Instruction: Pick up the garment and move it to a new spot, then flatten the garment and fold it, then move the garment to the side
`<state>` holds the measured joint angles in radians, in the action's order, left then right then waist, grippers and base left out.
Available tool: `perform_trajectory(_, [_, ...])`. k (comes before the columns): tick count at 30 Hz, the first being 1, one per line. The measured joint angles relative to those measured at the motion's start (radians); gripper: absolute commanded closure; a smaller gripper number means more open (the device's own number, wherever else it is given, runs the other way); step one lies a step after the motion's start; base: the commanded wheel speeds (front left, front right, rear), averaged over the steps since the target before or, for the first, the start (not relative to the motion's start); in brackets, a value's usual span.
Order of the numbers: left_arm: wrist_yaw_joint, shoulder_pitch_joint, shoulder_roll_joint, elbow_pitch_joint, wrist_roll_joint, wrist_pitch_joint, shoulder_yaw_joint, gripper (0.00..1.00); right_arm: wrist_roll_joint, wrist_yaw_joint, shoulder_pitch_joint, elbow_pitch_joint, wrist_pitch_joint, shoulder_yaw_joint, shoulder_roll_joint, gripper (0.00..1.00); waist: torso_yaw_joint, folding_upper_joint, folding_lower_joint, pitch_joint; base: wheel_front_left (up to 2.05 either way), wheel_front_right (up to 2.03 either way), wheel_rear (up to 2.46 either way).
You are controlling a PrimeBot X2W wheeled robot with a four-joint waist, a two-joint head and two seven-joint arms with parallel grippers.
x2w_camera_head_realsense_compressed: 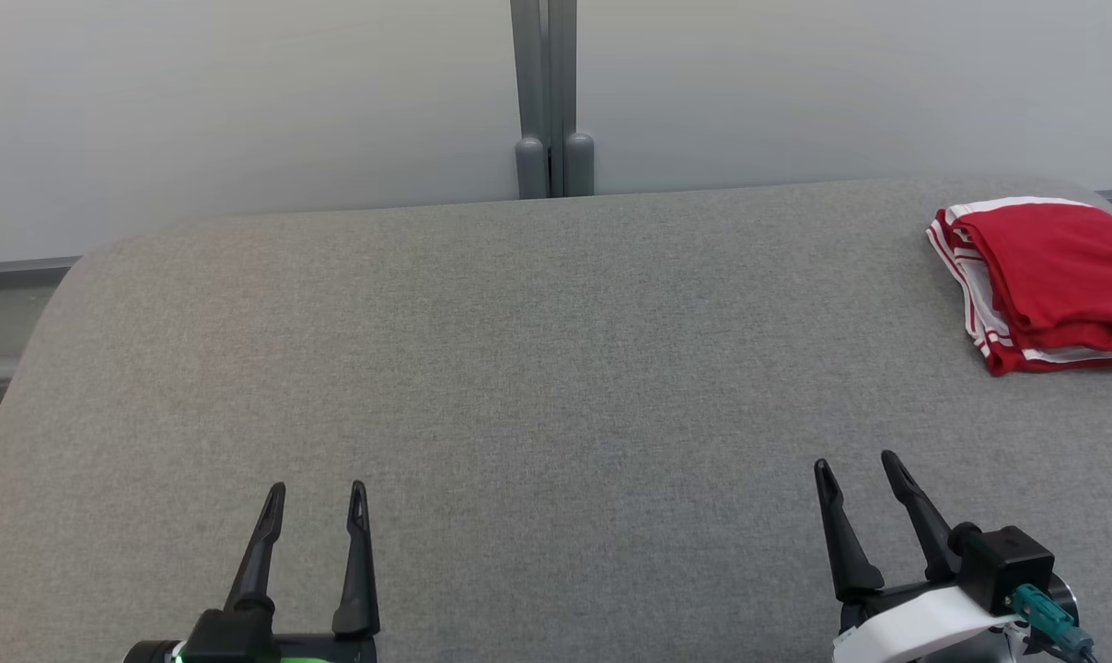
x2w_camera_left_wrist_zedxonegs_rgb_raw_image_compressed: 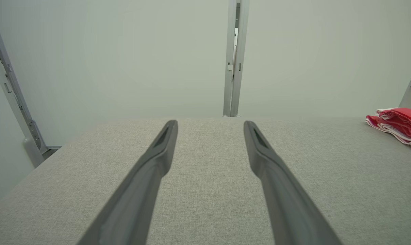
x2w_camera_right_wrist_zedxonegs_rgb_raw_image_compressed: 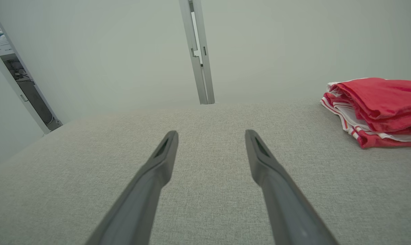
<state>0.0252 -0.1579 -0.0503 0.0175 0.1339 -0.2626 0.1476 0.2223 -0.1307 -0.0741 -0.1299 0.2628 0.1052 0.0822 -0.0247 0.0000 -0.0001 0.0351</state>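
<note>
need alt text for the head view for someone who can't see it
A folded red garment with white striped trim lies at the far right of a grey fabric-covered table. The robot's dark two-fingered left gripper and right gripper are open and empty at the lower left and lower right, apart from the garment.

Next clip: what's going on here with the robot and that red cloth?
Nothing is being handled right now. The left gripper and the right gripper are both open and empty at the near part of the grey table. The red garment, trimmed in white, lies folded at the table's far right, apart from both grippers, so folding and setting aside look done.
</note>
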Motion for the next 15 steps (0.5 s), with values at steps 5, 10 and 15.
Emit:
perform_trajectory(5, [-0.008,-0.001,0.0,-0.014,-0.004,0.0,-0.001,0.0,0.0,0.0,0.0,-0.004,0.0,0.002,-0.008,0.0,-0.001,0.0,0.0,0.005,0.0,0.0,0.0])
perform_trajectory(10, [-0.009,-0.001,0.0,-0.018,-0.008,0.0,0.0,0.0,0.0,0.0,-0.001,-0.007,0.0,-0.002,-0.013,0.0,-0.005,0.0,0.0,0.004,0.0,0.0,0.0])
perform_trajectory(15, [-0.009,-0.001,0.0,-0.018,-0.013,0.0,0.001,0.0,0.0,0.0,-0.001,-0.006,0.0,-0.006,-0.016,0.0,-0.008,0.0,0.0,0.001,0.0,0.0,0.0])
